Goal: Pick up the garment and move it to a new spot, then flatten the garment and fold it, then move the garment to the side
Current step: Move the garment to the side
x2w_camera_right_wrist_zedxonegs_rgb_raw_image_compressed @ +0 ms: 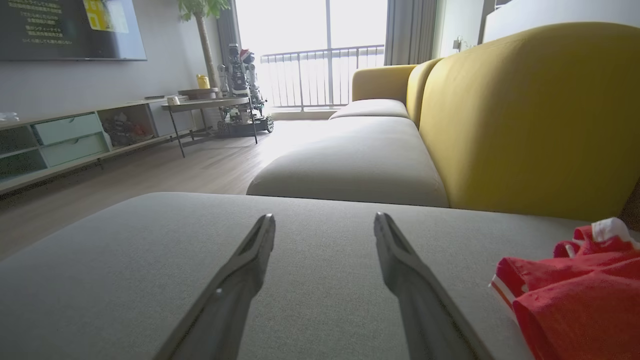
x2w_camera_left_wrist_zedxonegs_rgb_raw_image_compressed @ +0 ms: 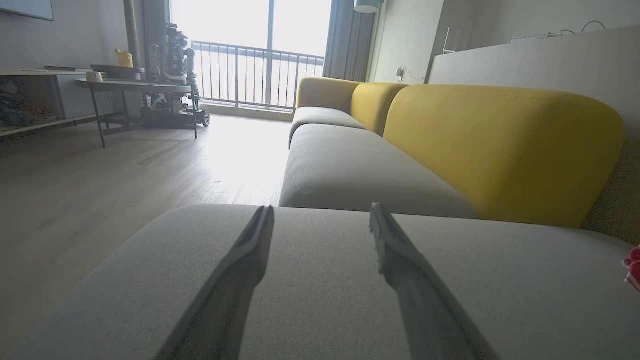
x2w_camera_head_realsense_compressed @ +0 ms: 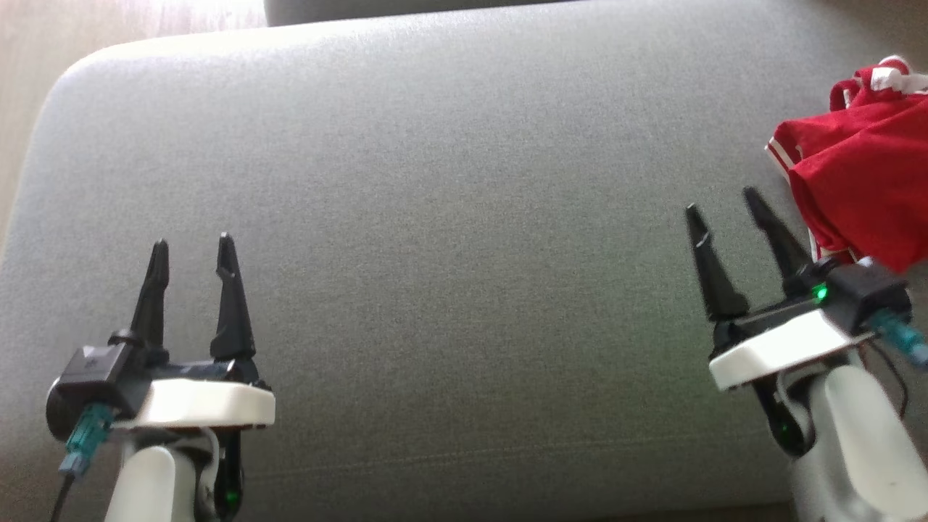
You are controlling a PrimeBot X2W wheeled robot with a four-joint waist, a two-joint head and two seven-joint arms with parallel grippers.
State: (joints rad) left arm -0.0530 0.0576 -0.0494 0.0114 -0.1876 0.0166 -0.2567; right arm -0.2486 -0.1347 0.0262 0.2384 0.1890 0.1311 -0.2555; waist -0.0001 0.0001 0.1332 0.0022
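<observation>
Garment (x2w_camera_head_realsense_compressed: 863, 196): one, red with white trim, bunched at the upper right of the head view and cut off by the frame edge. The right gripper (x2w_camera_head_realsense_compressed: 721, 201), lower right, has its two fingers spread with nothing between them. Its outer finger is just beside the cloth; whether it touches, I cannot tell. The left gripper (x2w_camera_head_realsense_compressed: 193, 242), lower left, is also spread and empty, well apart from the garment. Both hang low over the one grey cushion (x2w_camera_head_realsense_compressed: 449, 181), probably so that either can reach across it. Rumpled at the cushion's side, the garment fits either a heap waiting to be lifted or a loose fold set aside. Too little of it shows to say which.
</observation>
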